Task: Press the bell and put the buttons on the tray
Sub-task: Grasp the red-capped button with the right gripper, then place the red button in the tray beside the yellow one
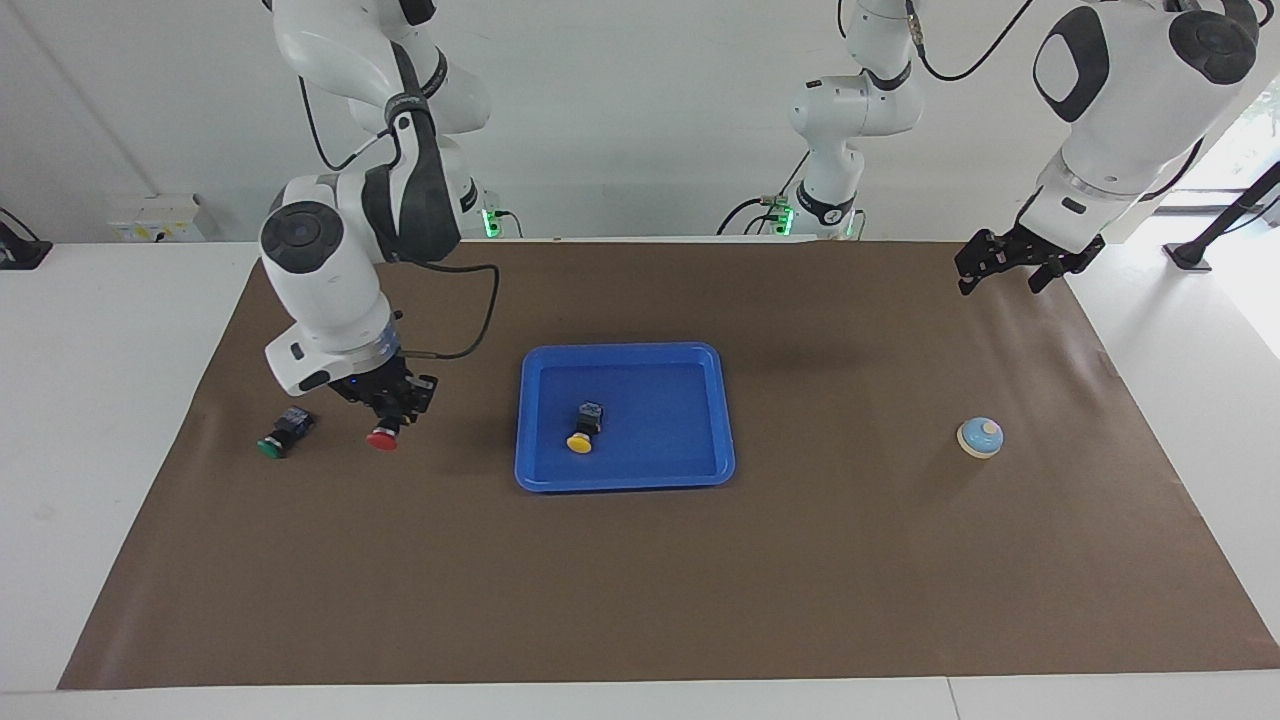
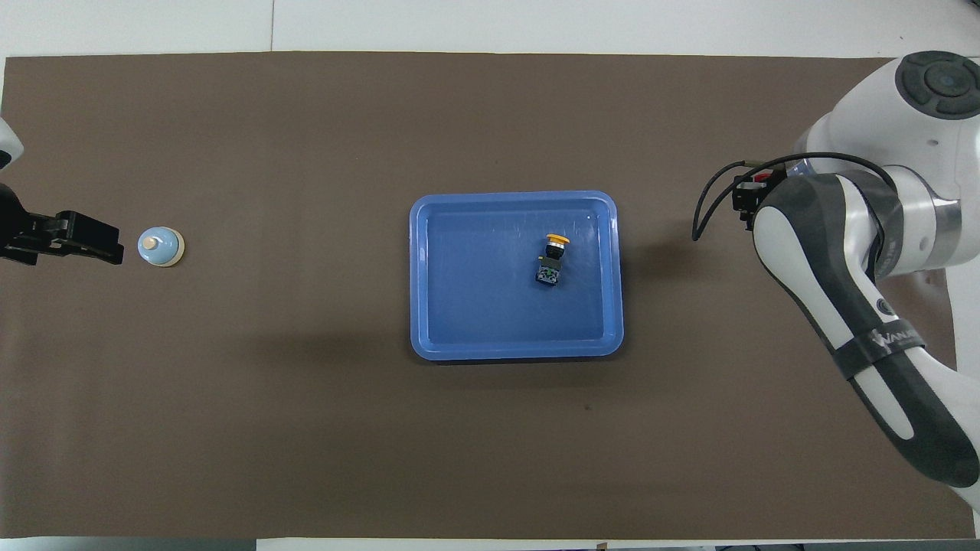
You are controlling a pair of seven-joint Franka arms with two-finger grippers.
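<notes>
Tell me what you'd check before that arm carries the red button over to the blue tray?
1. Grip: right pincer shut on the red button: ok.
2. Lift: red button looks raised off the brown mat: ok.
3. Landing spot: the tray has bare floor beside the yellow button already lying in it: ok.
4. Path: nothing stands on the mat between the red button and the tray: ok.
5. Left pincer waits open, up in the air at its own end, away from the tray: ok.
6. Remaining work: green button lies on the mat, not in the tray: not ok. Whether the bell was pressed: cannot tell.
</notes>
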